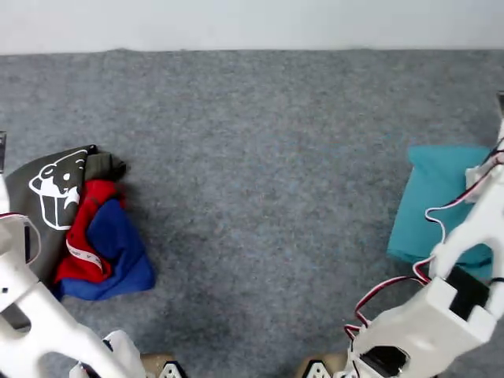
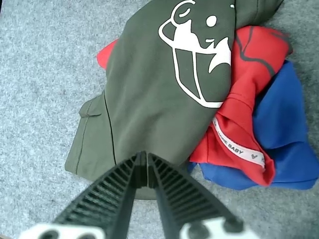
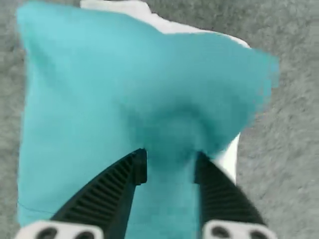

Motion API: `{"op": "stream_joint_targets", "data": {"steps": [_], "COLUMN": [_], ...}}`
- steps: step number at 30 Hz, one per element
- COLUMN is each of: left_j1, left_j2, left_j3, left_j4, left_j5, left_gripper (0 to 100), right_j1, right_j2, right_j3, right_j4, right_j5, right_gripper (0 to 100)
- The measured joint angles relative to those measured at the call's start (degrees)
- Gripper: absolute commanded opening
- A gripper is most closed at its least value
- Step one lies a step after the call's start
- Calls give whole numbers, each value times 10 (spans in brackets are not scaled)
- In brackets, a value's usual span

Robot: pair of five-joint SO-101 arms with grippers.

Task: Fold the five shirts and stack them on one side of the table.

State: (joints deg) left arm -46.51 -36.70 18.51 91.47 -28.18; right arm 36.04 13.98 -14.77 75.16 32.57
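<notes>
**Inspector:** Surface?

**Assessor:** Grey desk [image 1: 260, 157]. The goods lie at two opposite edges.

**Inspector:** Items, largest first.

**Assessor:** Olive shirt [image 2: 149, 99], white print up, unfolded, at the left edge, on top of a loose heap. Next is the teal shirt [image 3: 124, 89], folded, at the right edge. Then the red shirt [image 2: 249, 74], crumpled and partly under the olive one. The blue shirt [image 2: 284, 124] lies beneath the red. Both sit on the side of the heap toward the desk's middle. Last, a white shirt [image 3: 124, 7], of which a strip shows under the teal one.

**Inspector:** Tools?

**Assessor:** Left tool [image 2: 144, 162]: jaws closed together with nothing between them, over the olive shirt's nearest edge. Right tool [image 3: 169, 164]: jaws moderately apart, low over the teal shirt, with a ridge of cloth between them. I cannot tell whether that cloth is pinched.

**Inspector:** The deciding relation?

**Assessor:** The olive shirt runs lengthwise straight away from the left tool, with the print at the far end. The left arm is the nearer one, and the right stands well apart across the desk. In my judgement two shirts are stacked and three are outstanding. A grasp on the olive shirt would need the left jaws opened first.
</notes>
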Motion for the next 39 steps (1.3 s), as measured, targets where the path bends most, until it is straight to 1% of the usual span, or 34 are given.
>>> {"op": "stream_joint_targets", "data": {"steps": [3, 5, 9, 11, 14, 20, 23, 26, 28, 30, 34, 37, 39], "left_j1": [0, 0, 0, 0, 0, 0, 0, 0, 0, 0, 0, -2, -17], "left_j2": [0, 0, 0, 0, 0, 0, 0, 0, 0, 0, 0, 0, 0], "left_j3": [0, 0, 0, 0, 0, 0, 2, 21, 47, 81, 121, 146, 171], "left_j4": [0, 0, 0, 0, 0, 0, 0, 0, 0, 0, -4, -41, -72], "left_j5": [-2, -2, -2, -2, -2, -3, -3, -7, -35, -66, -90, -97, -112], "left_gripper": [16, 16, 16, 16, 16, 17, 21, 88, 145, 175, 185, 188, 198], "right_j1": [2, 2, 2, 2, 2, -4, -7, -11, -18, -27, -44, -57, -66], "right_j2": [-1, -2, -19, -18, -11, -10, -30, -67, -93, -117, -166, -203, -224], "right_j3": [-34, -52, -59, -59, -59, -59, -58, -44, -14, 22, 106, 163, 193], "right_j4": [19, 43, 90, 104, 132, 247, 251, 252, 252, 252, 253, 253, 253], "right_j5": [3, 3, 3, 3, 3, 3, -2, -39, -56, -62, -67, -69, -69], "right_gripper": [182, 144, 5, 24, 8, 9, 9, 9, 10, 10, 10, 9, 9]}}
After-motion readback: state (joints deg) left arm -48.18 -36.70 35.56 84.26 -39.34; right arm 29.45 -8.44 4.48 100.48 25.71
